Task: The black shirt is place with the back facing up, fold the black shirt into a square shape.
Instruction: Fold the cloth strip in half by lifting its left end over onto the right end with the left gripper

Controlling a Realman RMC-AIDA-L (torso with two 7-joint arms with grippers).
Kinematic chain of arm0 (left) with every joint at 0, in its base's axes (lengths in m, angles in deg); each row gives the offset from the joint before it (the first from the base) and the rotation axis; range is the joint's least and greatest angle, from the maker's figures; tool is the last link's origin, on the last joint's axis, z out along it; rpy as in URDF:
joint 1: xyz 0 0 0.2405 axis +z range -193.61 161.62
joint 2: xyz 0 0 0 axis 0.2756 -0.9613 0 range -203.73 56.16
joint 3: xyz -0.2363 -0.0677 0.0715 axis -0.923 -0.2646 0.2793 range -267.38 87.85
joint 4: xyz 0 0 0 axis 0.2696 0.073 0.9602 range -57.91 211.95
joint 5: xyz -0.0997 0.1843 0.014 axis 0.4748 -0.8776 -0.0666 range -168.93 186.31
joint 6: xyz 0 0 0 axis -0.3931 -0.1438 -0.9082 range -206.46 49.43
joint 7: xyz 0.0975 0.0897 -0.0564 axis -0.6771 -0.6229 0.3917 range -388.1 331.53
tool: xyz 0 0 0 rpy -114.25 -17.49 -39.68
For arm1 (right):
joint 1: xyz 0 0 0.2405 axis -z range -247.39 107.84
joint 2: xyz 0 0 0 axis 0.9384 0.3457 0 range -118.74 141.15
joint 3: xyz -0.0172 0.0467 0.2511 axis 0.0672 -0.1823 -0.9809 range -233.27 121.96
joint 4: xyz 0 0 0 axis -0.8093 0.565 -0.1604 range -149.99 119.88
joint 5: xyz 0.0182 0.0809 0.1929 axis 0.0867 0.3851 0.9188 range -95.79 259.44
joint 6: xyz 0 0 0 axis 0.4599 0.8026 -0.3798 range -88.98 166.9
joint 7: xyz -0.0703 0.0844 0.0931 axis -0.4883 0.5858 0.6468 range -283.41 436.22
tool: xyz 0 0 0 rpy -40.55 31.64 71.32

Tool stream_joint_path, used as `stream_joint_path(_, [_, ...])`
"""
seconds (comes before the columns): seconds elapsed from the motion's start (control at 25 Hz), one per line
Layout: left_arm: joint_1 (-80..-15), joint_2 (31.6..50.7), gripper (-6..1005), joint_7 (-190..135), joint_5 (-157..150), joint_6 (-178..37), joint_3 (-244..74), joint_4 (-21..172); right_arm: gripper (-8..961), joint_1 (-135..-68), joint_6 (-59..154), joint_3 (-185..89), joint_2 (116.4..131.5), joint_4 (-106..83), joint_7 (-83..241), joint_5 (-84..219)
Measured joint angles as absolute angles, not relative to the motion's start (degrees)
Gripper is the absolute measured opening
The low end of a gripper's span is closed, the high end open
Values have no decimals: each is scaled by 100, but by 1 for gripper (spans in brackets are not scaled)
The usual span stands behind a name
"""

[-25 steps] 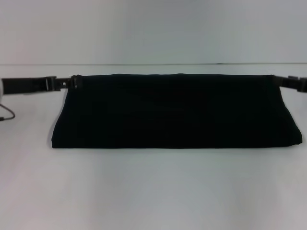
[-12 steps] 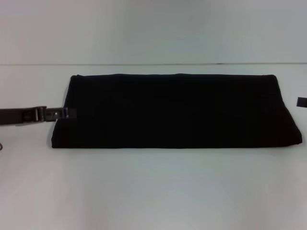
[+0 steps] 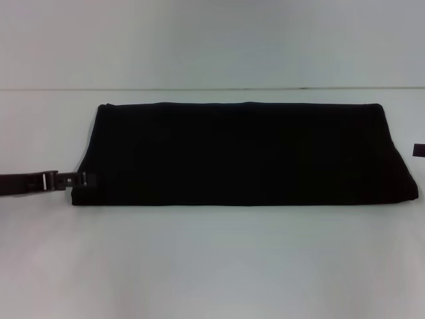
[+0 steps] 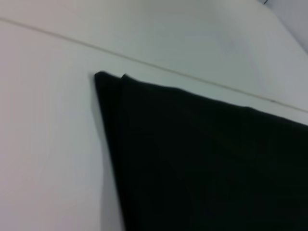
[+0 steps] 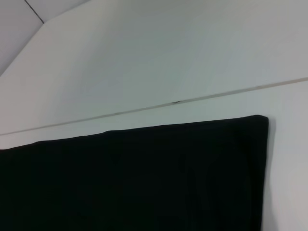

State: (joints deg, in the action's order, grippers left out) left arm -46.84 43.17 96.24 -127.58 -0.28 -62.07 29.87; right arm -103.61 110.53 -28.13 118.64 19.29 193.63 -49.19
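Black shirt is lying folded lengthwise, left-to-right, on worktop; left gripper is touching its near-left corner, opening indiscernible.

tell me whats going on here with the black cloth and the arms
A two-armed robot is folding a black shirt on a white table. The shirt already lies as a long flat band, wider than deep, so it is not yet a square. The left gripper is low at the shirt's near left corner. Only a sliver of the right gripper shows, off the shirt's right end and apart from it. Neither is lifting any fabric.
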Motion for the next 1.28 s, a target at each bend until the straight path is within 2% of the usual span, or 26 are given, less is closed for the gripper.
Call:
stream_joint_path(0.48, [-4817, 4340, 906, 9603, -13070, -843, -5802, 3341, 611, -10373, 10962, -2762, 11930, 1904, 19412, -4923])
stream_joint_path(1.04, [-4888, 4358, 888, 9567, -13074, -829, -5575, 3336, 610, -10383, 10884, -2672, 11997, 1884, 19426, -5146])
stream_joint_path(1.28, [-4921, 4333, 721, 9537, -13078, -821, -5574, 3340, 610, -10426, 10759, -2512, 12010, 1720, 19433, -5190])
